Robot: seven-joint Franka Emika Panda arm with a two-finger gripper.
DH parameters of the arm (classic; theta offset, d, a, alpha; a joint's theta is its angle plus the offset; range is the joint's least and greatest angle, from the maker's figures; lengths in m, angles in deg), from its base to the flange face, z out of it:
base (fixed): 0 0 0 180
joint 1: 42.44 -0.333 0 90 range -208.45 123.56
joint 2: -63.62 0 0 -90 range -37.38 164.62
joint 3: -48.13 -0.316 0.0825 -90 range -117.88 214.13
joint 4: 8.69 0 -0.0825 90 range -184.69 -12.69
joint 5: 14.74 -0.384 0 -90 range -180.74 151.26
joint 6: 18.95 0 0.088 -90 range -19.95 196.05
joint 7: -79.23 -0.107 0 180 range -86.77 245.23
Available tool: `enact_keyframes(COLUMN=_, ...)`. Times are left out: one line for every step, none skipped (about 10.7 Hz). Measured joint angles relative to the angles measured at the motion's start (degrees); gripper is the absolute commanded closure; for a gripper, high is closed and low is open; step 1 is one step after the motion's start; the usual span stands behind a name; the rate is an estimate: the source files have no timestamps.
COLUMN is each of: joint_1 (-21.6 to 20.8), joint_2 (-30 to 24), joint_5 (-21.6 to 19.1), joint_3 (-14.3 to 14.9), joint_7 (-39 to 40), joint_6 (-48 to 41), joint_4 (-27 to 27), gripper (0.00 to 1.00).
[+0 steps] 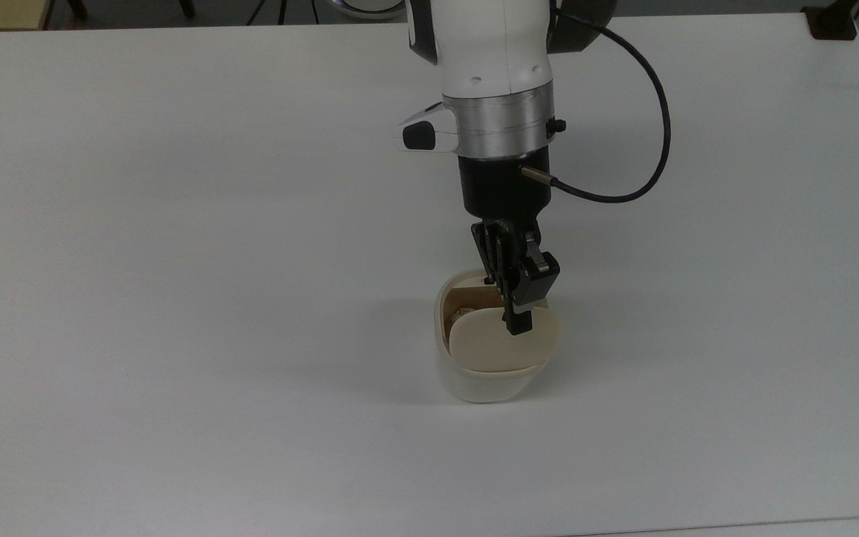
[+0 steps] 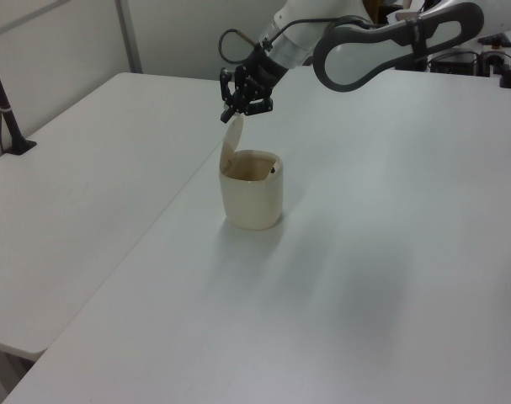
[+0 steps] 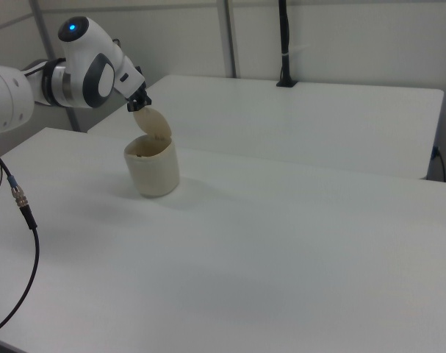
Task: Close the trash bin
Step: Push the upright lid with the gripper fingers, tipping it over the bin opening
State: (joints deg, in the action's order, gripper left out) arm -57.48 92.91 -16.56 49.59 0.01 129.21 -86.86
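The cream-white trash bin (image 1: 483, 380) stands on the white table, and its beige lid (image 1: 493, 347) is raised on its hinge, nearly upright in the left view (image 2: 231, 143) and the right view (image 3: 157, 123). Something brownish lies inside the bin. My gripper (image 1: 517, 325) points down with its black fingers together and nothing held. Its tip is at the lid's upper edge, and whether they touch I cannot tell. In the left view my gripper (image 2: 227, 117) is just above the lid's top. The bin body (image 2: 253, 200) sits below it.
The table (image 1: 176, 224) is bare white all around the bin. A black cable (image 1: 649, 160) loops off my wrist on the top view's right. A seam between two tabletops (image 2: 167, 210) runs past the bin, and a black post (image 2: 7, 109) stands far off.
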Motion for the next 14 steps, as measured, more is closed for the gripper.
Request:
enact_keyframes(joint_1=0.0, joint_2=0.1, joint_5=0.0, joint_3=0.0, joint_7=0.0, joint_6=0.0, joint_4=0.0, gripper=1.00)
enact_keyframes(joint_1=0.0, joint_2=0.1, joint_5=0.0, joint_3=0.1, joint_7=0.0, joint_6=0.0, joint_4=0.0, gripper=1.00)
enact_keyframes(joint_1=0.0, joint_2=0.2, joint_5=0.1, joint_3=0.2, joint_7=0.0, joint_6=0.0, joint_4=-0.1, gripper=1.00)
enact_keyframes(joint_1=0.0, joint_2=0.5, joint_5=0.1, joint_3=0.3, joint_7=0.0, joint_6=0.0, joint_4=-0.3, gripper=1.00)
enact_keyframes(joint_1=0.0, joint_2=0.6, joint_5=0.1, joint_3=0.3, joint_7=0.0, joint_6=0.0, joint_4=-0.4, gripper=1.00)
enact_keyframes(joint_1=0.1, joint_2=0.6, joint_5=0.1, joint_3=0.4, joint_7=0.0, joint_6=0.0, joint_4=-0.4, gripper=1.00)
enact_keyframes(joint_1=0.2, joint_2=0.5, joint_5=0.1, joint_3=0.4, joint_7=0.0, joint_6=0.0, joint_4=-0.7, gripper=1.00)
enact_keyframes(joint_1=0.4, joint_2=0.3, joint_5=0.1, joint_3=0.4, joint_7=0.3, joint_6=0.0, joint_4=-1.2, gripper=1.00)
enact_keyframes(joint_1=0.5, joint_2=0.0, joint_5=0.1, joint_3=0.4, joint_7=0.6, joint_6=0.0, joint_4=-1.9, gripper=1.00)
enact_keyframes(joint_1=0.5, joint_2=-0.7, joint_5=0.1, joint_3=0.4, joint_7=1.4, joint_6=0.0, joint_4=-3.3, gripper=1.00)
enact_keyframes(joint_1=0.5, joint_2=-1.6, joint_5=0.1, joint_3=0.4, joint_7=2.0, joint_6=0.0, joint_4=-4.7, gripper=1.00)
enact_keyframes(joint_1=0.5, joint_2=-2.6, joint_5=0.1, joint_3=0.4, joint_7=2.7, joint_6=0.0, joint_4=-6.2, gripper=1.00)
enact_keyframes(joint_1=0.5, joint_2=-3.4, joint_5=0.1, joint_3=0.4, joint_7=3.4, joint_6=0.0, joint_4=-7.4, gripper=1.00)
enact_keyframes(joint_1=0.5, joint_2=-4.0, joint_5=0.1, joint_3=0.4, joint_7=4.1, joint_6=0.0, joint_4=-8.5, gripper=1.00)
